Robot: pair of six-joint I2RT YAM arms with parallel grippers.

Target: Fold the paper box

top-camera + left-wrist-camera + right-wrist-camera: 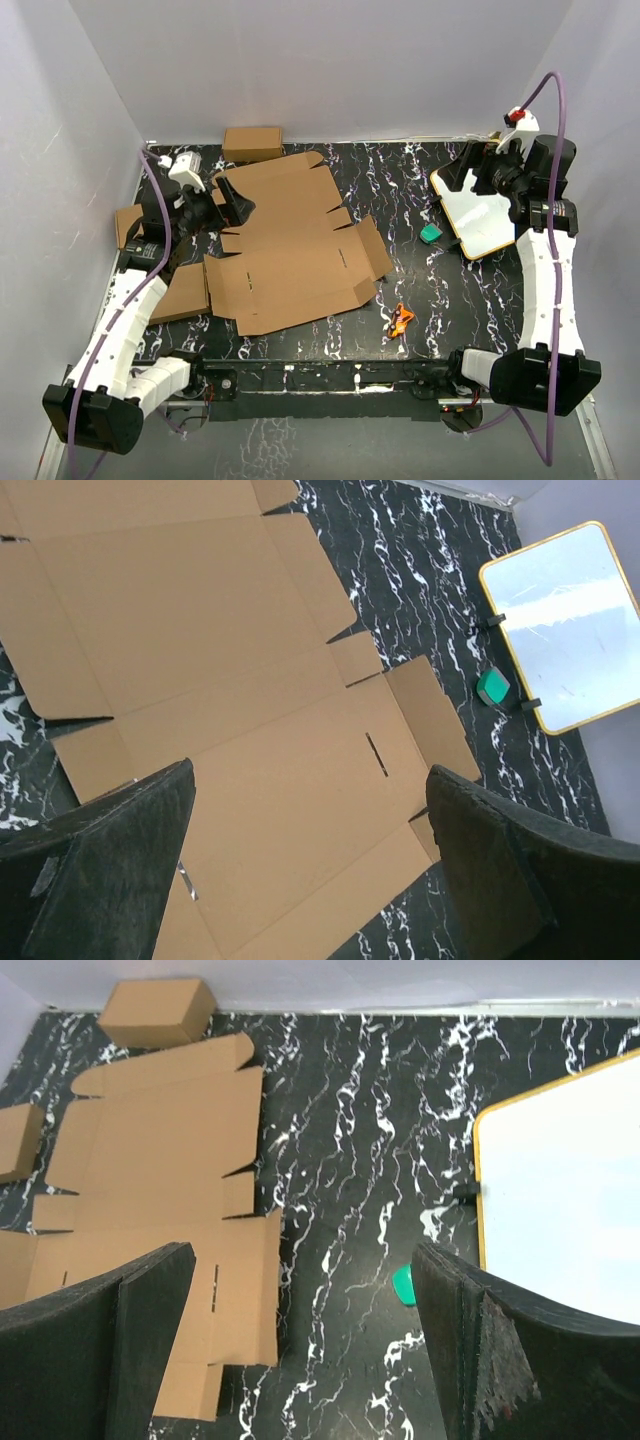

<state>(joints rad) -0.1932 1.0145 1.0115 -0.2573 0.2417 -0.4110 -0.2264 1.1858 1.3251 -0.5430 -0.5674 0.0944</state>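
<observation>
Paper box [295, 245] lying flat, left tool [310, 770] and right tool [300, 1250] wide, empty, orange object [401, 320] only in top view

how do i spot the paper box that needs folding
Look at the left half of the black marbled table. The paper box lies flat and unfolded there, a big brown cardboard sheet. Unlike the small closed box at the far wall, it shows flaps and slits.
</observation>
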